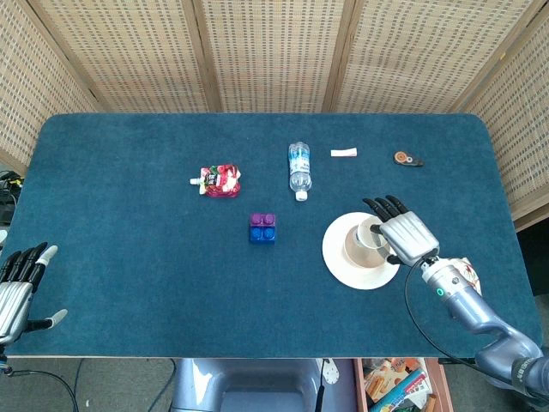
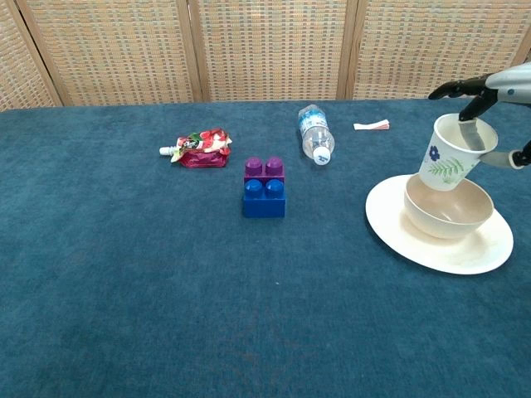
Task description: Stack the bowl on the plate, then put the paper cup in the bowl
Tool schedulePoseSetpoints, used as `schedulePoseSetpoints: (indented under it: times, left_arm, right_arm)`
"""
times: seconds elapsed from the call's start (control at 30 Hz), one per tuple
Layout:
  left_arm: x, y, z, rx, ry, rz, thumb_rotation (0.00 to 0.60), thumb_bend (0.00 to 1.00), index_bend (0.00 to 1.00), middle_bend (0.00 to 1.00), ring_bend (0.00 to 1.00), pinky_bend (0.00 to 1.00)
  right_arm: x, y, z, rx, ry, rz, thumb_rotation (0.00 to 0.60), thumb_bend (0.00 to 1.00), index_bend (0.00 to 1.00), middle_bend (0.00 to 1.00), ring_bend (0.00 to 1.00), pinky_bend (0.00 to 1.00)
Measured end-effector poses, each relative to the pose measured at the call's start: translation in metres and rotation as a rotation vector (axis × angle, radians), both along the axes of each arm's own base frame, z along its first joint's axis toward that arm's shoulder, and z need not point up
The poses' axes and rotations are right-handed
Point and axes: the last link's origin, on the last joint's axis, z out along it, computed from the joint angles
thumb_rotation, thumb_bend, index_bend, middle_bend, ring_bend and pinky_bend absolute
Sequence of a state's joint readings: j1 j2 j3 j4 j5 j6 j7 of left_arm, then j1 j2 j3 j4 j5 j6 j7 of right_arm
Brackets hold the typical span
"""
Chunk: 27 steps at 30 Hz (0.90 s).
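A cream bowl (image 2: pixel 448 213) sits on the white plate (image 2: pixel 390 225) at the right of the table. My right hand (image 2: pixel 489 91) holds a flower-printed paper cup (image 2: pixel 444 157), tilted, just above the bowl. From the head view the same hand (image 1: pixel 401 232) covers only a small part of the cup (image 1: pixel 369 233) over the bowl (image 1: pixel 356 249) and plate (image 1: pixel 339 262). My left hand (image 1: pixel 19 287) hangs at the table's near left corner, fingers apart and holding nothing.
A purple and blue block (image 2: pixel 264 187) stands mid-table. Behind it lie a red pouch (image 2: pixel 197 148), a water bottle (image 2: pixel 314 134), a small white piece (image 2: pixel 371 125) and a small dark gadget (image 1: pixel 407 159). A patterned packet (image 1: pixel 467 273) lies right of the plate.
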<state>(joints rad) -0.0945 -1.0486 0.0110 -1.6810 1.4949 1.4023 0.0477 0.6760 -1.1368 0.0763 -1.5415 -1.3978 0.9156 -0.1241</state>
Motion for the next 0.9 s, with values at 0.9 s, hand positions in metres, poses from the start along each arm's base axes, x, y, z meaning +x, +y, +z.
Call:
schedulePoseSetpoints:
  times: [0.9]
  left_arm:
    - [0.000, 0.000, -0.003, -0.005, 0.014, 0.005, 0.600, 0.00, 0.00, 0.00, 0.00, 0.00]
  right_arm:
    - [-0.014, 0.004, -0.029, 0.059, 0.186, -0.071, 0.600, 0.45, 0.60, 0.00, 0.00, 0.00]
